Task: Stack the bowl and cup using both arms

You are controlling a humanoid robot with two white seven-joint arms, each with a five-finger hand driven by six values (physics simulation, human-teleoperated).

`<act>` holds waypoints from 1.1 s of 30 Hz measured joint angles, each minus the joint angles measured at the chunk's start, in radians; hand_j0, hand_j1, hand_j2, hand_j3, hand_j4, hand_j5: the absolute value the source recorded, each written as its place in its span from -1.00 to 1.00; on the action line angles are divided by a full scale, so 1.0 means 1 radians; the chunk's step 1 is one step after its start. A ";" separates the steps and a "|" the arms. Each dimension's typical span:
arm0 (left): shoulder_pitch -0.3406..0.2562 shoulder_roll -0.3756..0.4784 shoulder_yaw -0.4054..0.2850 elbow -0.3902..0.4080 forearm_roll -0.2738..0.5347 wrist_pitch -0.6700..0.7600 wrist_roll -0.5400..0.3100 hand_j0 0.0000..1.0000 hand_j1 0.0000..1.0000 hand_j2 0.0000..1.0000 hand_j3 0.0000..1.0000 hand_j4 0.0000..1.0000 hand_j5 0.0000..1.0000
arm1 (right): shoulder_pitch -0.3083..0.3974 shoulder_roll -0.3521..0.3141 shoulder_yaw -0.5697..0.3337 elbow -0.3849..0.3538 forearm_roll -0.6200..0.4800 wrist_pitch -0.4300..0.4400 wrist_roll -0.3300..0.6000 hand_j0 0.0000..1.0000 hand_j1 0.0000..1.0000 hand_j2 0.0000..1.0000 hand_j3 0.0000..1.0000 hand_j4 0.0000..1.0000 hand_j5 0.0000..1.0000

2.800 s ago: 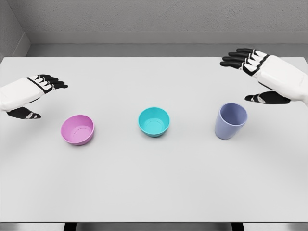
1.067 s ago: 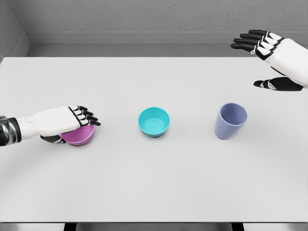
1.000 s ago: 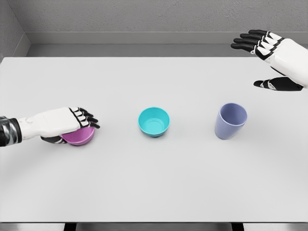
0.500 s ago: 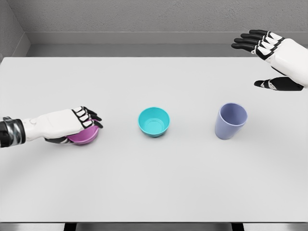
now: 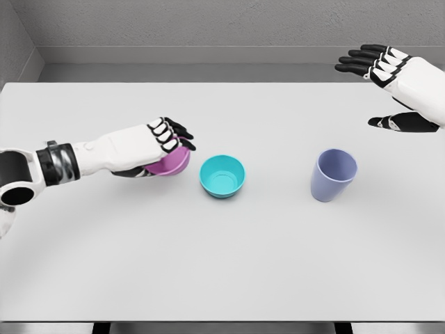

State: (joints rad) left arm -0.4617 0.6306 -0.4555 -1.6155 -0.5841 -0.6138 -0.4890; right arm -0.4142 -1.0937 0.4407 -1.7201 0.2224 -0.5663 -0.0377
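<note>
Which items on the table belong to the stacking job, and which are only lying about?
Part of the job:
- pink bowl, gripped by the left hand beside the teal one
- teal bowl, mid-table
- lavender cup, upright, untouched
- right hand, open, raised at the far right

Lying about:
- nothing loose; only the white table and the grey wall

White table (image 5: pixel 222 278), grey textured wall (image 5: pixel 208 24)
</note>
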 measured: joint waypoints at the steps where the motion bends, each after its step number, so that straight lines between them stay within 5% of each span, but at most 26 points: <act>1: -0.018 -0.021 -0.003 0.000 -0.005 0.000 0.000 -0.44 -0.44 -0.44 -0.44 -0.44 -0.44 | 0.000 0.000 0.000 0.001 0.000 0.000 0.000 1.00 1.00 1.00 1.00 1.00 1.00; 12: -0.072 -0.188 -0.103 0.031 -0.110 -0.001 0.000 -0.36 -0.36 -0.36 -0.36 -0.36 -0.36 | 0.000 0.000 0.000 0.005 0.000 0.000 0.000 1.00 1.00 1.00 1.00 1.00 1.00; 27: -0.084 -0.202 -0.144 0.057 -0.134 0.000 0.002 -0.06 -0.06 -0.06 -0.06 -0.06 -0.06 | 0.000 -0.002 0.000 0.002 0.000 0.000 0.000 1.00 1.00 1.00 1.00 1.00 1.00; 29: -0.086 -0.201 -0.144 0.057 -0.133 0.000 0.002 0.13 0.13 0.13 0.13 0.13 0.13 | 0.002 -0.002 0.000 0.002 0.000 0.000 0.000 1.00 1.00 1.00 1.00 1.00 1.00; 31: -0.086 -0.200 -0.143 0.057 -0.132 0.000 0.003 0.79 0.79 0.79 0.79 0.79 0.79 | 0.006 -0.002 0.000 0.002 0.000 0.000 0.000 1.00 1.00 1.00 1.00 1.00 1.00; 33: -0.086 -0.200 -0.143 0.056 -0.132 0.000 0.004 1.00 1.00 1.00 1.00 1.00 1.00 | 0.006 -0.002 0.000 0.002 0.000 0.000 0.000 1.00 1.00 1.00 1.00 1.00 1.00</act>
State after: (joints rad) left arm -0.5476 0.4304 -0.5980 -1.5594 -0.7163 -0.6134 -0.4852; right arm -0.4080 -1.0954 0.4408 -1.7179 0.2225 -0.5660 -0.0377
